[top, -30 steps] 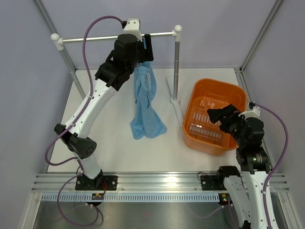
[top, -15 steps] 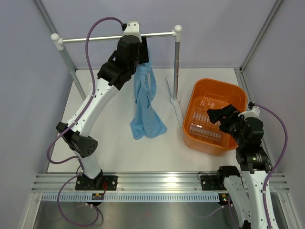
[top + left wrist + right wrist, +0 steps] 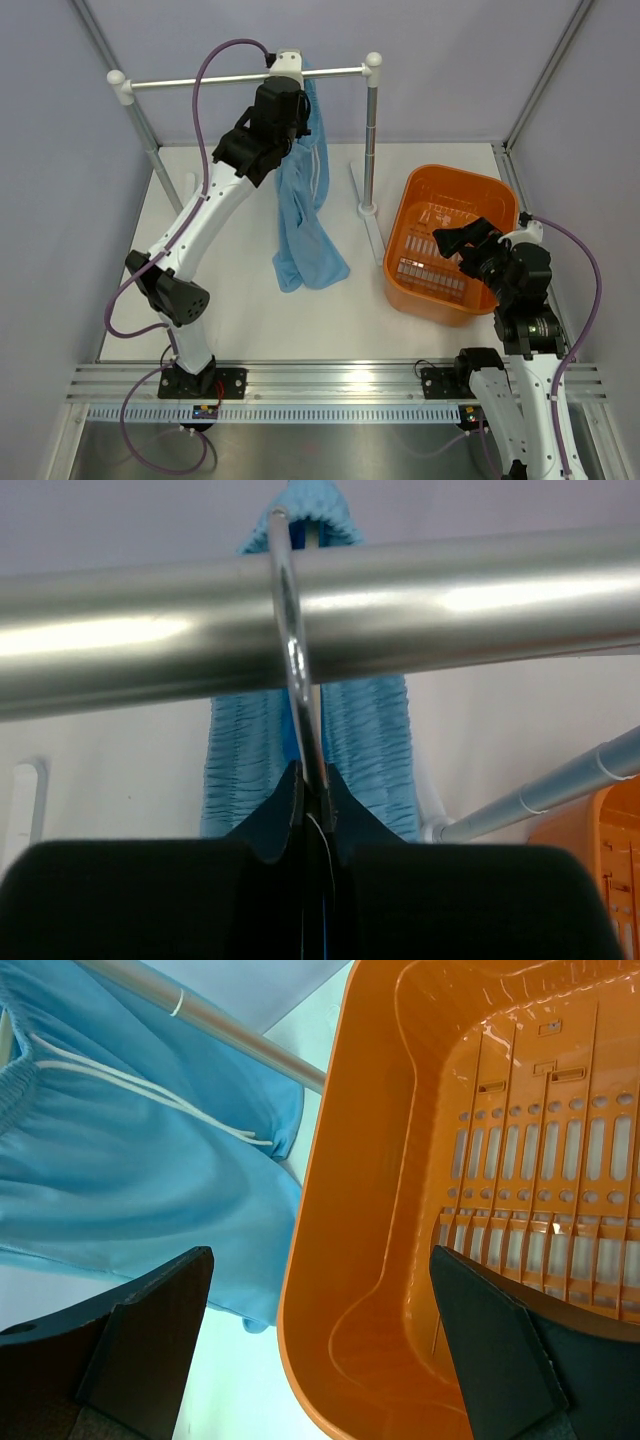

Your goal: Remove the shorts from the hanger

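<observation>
Left end effector (image 3: 310,780) pinched tight on hanger (image 3: 289,630) hook, hook over rail (image 3: 480,595). Shorts (image 3: 298,210) hang just behind and below it. Right end effector (image 3: 320,1305) wide open, empty, above basket (image 3: 390,1110).

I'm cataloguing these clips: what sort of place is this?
Probably a lab test booth mocked up for laundry: plain grey walls, a metal rail with blue shorts hanging, an orange basket.

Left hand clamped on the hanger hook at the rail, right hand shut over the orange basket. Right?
No: the right hand is wide open, as the right wrist view shows. The rest holds: left hand clamped on the hanger hook at the rail, right hand over the orange basket.
</observation>
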You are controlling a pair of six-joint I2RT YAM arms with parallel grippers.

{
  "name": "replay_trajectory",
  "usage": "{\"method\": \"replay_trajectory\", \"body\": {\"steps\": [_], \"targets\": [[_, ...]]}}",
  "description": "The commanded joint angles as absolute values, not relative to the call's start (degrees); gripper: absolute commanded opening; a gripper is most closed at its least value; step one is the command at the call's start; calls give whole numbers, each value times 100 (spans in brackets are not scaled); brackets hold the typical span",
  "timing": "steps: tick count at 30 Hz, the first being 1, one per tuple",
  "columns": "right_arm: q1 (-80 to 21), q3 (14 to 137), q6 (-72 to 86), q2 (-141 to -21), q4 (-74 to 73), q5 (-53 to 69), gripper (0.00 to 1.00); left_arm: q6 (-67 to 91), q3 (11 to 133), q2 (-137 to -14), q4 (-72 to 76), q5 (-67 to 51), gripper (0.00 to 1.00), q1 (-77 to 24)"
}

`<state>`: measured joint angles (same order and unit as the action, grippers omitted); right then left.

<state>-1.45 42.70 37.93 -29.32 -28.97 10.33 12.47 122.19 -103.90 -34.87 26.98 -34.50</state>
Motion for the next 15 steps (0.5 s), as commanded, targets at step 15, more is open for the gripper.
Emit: {"method": "replay_trajectory", "body": {"steps": [15], "targets": [[-176, 4289, 3674, -3120, -2593, 1248, 100, 184, 12884, -9703, -3216, 2935, 0, -3735]]}}
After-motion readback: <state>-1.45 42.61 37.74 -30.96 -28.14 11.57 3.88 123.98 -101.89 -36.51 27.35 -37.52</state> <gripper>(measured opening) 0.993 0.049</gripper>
